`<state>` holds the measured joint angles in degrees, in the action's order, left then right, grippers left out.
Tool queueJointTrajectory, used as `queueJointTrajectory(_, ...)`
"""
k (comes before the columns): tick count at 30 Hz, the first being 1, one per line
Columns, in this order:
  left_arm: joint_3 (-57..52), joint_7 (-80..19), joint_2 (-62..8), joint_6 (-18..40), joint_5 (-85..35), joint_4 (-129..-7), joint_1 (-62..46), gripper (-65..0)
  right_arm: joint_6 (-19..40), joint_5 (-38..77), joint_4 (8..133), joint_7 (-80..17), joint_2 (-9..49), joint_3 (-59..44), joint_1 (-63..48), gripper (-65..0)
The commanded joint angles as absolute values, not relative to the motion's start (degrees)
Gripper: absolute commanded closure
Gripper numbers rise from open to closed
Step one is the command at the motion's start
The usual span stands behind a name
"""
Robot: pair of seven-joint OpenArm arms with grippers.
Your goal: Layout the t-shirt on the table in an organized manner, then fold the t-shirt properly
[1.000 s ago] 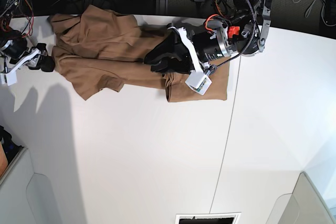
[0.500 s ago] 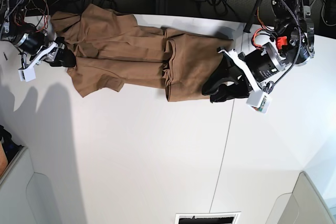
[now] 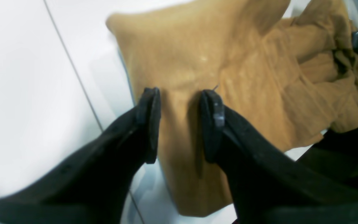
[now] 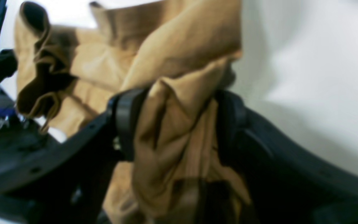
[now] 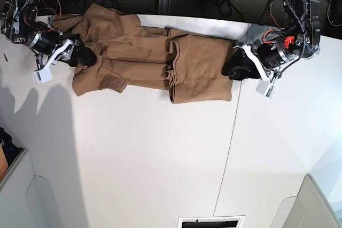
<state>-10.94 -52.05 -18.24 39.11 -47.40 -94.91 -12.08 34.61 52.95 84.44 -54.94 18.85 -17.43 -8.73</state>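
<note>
Overhead, the t-shirt (image 5: 152, 60) lies stretched along the far edge of the white counter (image 5: 160, 158). Left wrist: left pincer (image 3: 179, 124) parted, straddling the hem, gripping nothing. Right wrist: right pincer (image 4: 174, 121) open around bunched cloth

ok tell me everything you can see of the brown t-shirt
The tan-brown soft cotton t-shirt lies stretched sideways along the far edge of the white matte table, rumpled, with layers doubled at its middle. The right gripper is open around a bunched fold at one end; the left gripper is open, its jaws straddling the other end.
</note>
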Motion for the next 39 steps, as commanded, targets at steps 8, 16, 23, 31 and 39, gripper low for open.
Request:
queueJointTrajectory(8,-11.16,-50.85,-18.9,40.0,-48.62,-95.55,-11.62,-24.1,33.63,46.74,84.77,-52.6,19.2,-13.91,-8.08,0.0)
queueJointTrajectory(16,-11.16,-53.39,-18.79,40.0,-53.52,-95.57,-11.66,-24.1,33.63,45.84,84.77,-52.53,19.73,-18.65,-3.51,0.0)
queueJointTrajectory(23,-4.69,-54.63,-17.91,40.0,-53.3,-95.57,-11.92,-24.1,33.17,45.58,84.75,-52.51,23.2,-23.73,0.49,0.0)
queueJointTrajectory(31,5.39,-48.38,-13.91,40.0,-41.54,-95.55,-11.55,-24.1,33.23,48.49,84.86,-53.69,24.03,-25.87,5.43,0.0)
queueJointTrajectory(39,11.46,-46.26,-5.28,40.0,-33.39,-95.55,-11.44,-24.1,33.87,54.04,90.85,-59.51,16.16,-25.74,7.88,0.0)
